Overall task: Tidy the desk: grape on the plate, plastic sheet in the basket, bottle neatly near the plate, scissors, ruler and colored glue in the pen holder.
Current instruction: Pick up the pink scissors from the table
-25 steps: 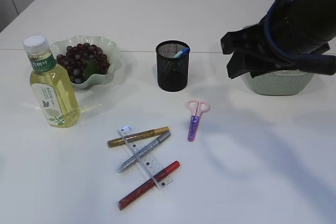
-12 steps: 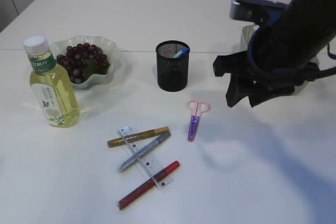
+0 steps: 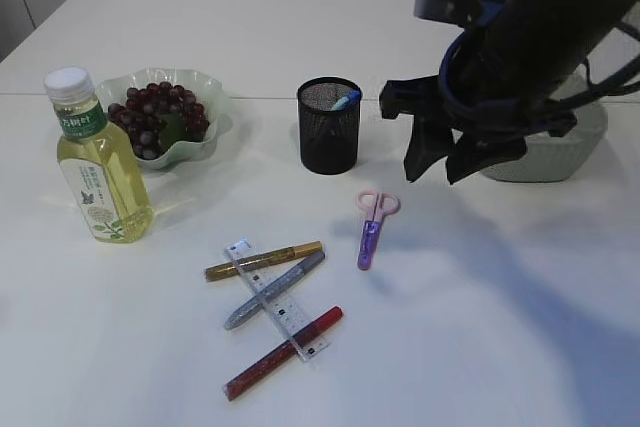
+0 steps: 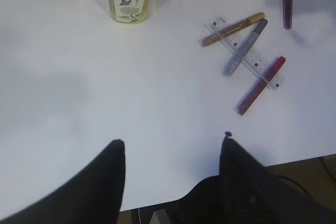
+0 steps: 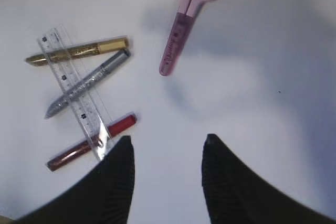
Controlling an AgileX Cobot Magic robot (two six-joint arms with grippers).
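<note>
Now the step in hand seems to be the black mesh pen holder, because the right hand moves toward it in the air, just at 1 o'clock from the small scissors with pink handles and a purple blade cover (image 3: 372,227), while the grapes already lie in the pale green wavy plate (image 3: 215,97) and the yellow drink bottle with white cap (image 3: 93,159) stands at 7 o'clock of that plate. In the right wrist view the scissors (image 5: 189,19) lie flat on the white desk (image 5: 262,103), at 12 o'clock ahead of the two dark fingers (image 5: 118,174), handles pointing away. This hand (image 5: 167,145) is about half open and holds nothing; it touches nothing.

The left hand (image 4: 172,150) is also open, a little wider, empty, and it waits over the near edge of the desk.

The next move, I think, is to bring the right hand to the black mesh pen holder (image 3: 329,125), at 11 o'clock from the scissors. The transparent ruler (image 3: 277,299) and three glitter glue pens, gold (image 3: 264,260), silver (image 3: 274,290) and red (image 3: 283,352), lie crossed together at 8 o'clock from the scissors, not yet tidied.
</note>
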